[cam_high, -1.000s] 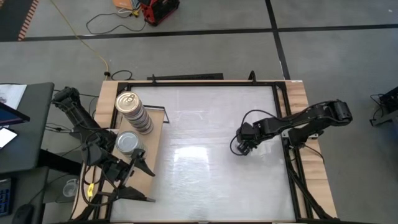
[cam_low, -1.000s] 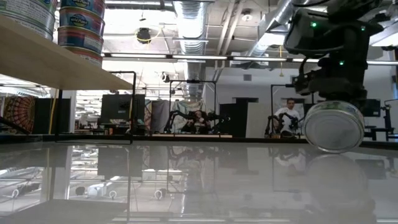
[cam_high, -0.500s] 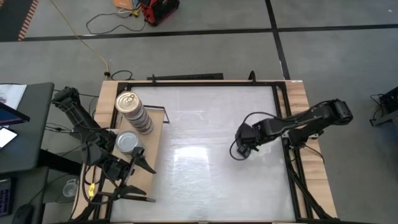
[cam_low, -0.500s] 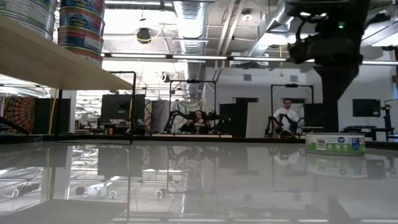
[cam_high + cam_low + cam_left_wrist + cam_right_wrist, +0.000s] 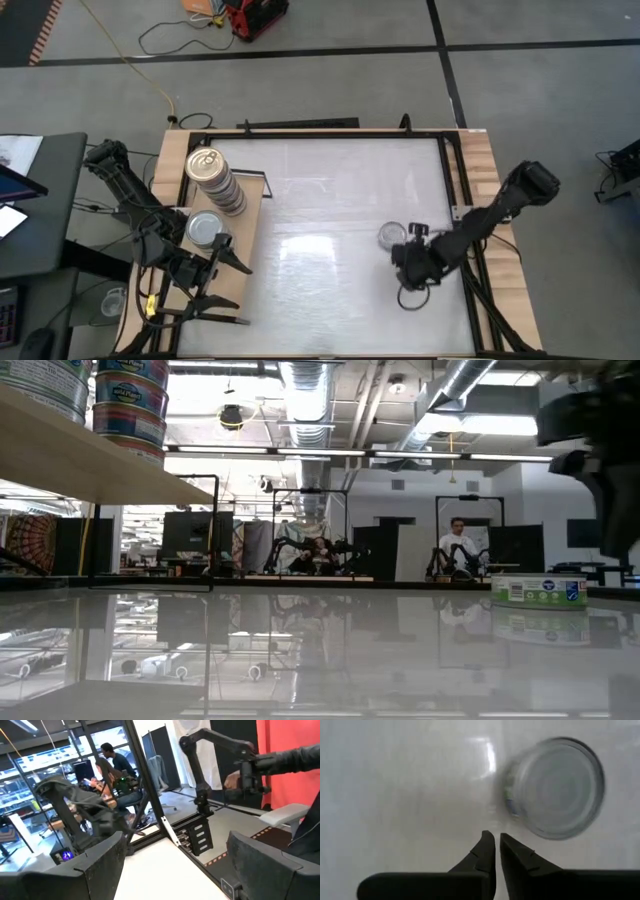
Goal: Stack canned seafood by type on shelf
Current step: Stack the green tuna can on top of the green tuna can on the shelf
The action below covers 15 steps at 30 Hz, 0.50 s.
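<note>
Right arm: reaches from the counter's right edge, bent low over the white counter [image 5: 320, 200], wrist pointing straight down.
Right pincer [image 5: 413, 262]: clenched, fingertips nearly touching, grasping nothing; it hangs just beside the lone tin, not over it.
Lone tin [image 5: 391, 236]: plain silver-grey top, flat on the counter right of centre, apart from the pincer's fingers [image 5: 490, 851]; the low view shows its green and white label.
Left arm: folded at the counter's left edge, over the near end of the shelf.
Left pincer [image 5: 215, 290]: released, fingers spread wide, empty.
Shelf [image 5: 240, 255]: light wooden board with black frame along the counter's left side.
Short stack [image 5: 205, 229]: grey-topped tins, mid-shelf, just ahead of the left pincer.
Tall stack [image 5: 213, 178]: gold pull-tab tins, at the shelf's far end.
</note>
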Tool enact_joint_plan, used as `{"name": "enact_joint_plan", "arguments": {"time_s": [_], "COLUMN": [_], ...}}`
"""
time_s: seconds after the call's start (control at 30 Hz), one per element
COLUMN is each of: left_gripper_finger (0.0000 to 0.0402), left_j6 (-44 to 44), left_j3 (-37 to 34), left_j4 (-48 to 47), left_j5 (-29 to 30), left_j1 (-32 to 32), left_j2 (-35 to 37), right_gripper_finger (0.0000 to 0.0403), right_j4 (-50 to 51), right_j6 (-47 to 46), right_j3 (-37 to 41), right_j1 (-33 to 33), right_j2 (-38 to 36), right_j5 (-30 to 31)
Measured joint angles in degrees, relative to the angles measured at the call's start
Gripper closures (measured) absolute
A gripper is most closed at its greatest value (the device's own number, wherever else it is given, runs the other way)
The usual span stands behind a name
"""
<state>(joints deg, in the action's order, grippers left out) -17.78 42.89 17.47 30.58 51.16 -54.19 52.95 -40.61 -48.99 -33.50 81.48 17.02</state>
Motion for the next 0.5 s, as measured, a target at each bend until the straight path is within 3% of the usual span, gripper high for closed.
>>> {"name": "enact_joint_plan", "arguments": {"time_s": [0.2, 0.5], "left_gripper_finger": [0.0070, 0.0070], "left_j6": [0.01, -0.36], "left_j3": [0.00, 0.00], "left_j4": [0.02, -0.09], "left_j5": [0.03, 0.57], "left_j1": [0.00, 0.00], "left_j2": [0.00, 0.00], "right_gripper_finger": [0.0346, 0.0336], "right_j4": [2.42, 6.17], "right_j6": [0.45, 4.57], "right_j3": [-0.09, -6.26], "right_j1": [-4.30, -3.66], "right_j2": [7.74, 11.59], "right_j5": [6.84, 7.14]}}
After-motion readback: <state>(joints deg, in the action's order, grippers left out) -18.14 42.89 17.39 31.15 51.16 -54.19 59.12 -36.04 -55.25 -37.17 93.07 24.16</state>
